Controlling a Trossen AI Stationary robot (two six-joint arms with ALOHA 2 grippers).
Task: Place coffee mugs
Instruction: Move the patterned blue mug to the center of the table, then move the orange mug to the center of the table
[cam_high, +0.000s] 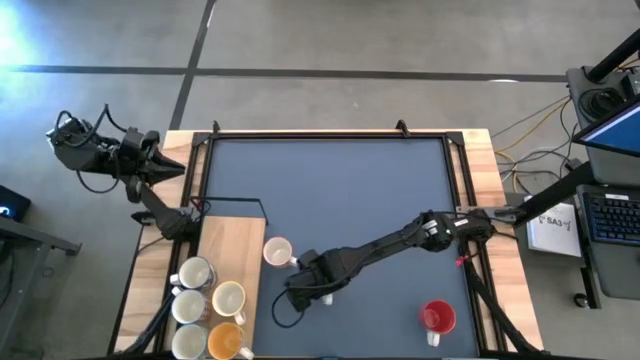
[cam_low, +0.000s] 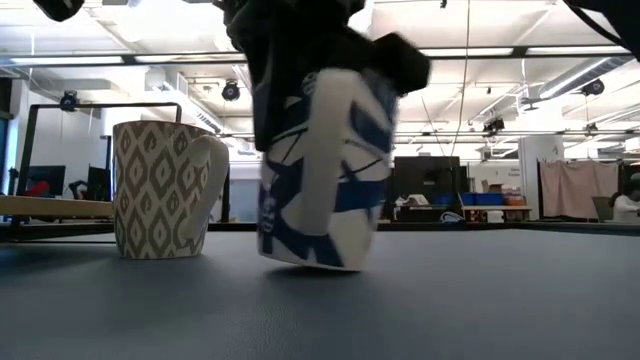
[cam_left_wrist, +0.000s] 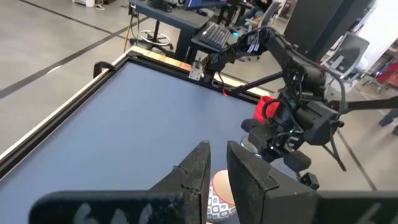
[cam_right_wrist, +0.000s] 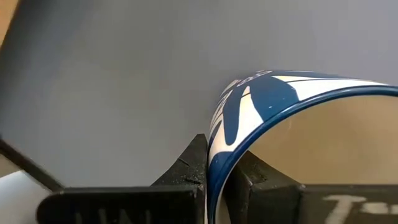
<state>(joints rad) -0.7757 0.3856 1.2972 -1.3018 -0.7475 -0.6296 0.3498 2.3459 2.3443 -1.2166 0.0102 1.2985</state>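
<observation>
Dark mat (cam_high: 380, 190) under us | our right gripper (cam_right_wrist: 217, 171) pinches the rim of the blue-patterned mug (cam_low: 320, 170), tilted, base edge touching mat | patterned mug (cam_low: 160, 190) stands beside | left gripper (cam_left_wrist: 214, 177) near-closed, empty, far corner

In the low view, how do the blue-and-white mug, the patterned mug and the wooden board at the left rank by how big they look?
1. Blue-and-white mug, tilted in the right gripper; it may just be nearer the camera.
2. Patterned mug.
3. Wooden board, seen only as a thin edge.
</observation>
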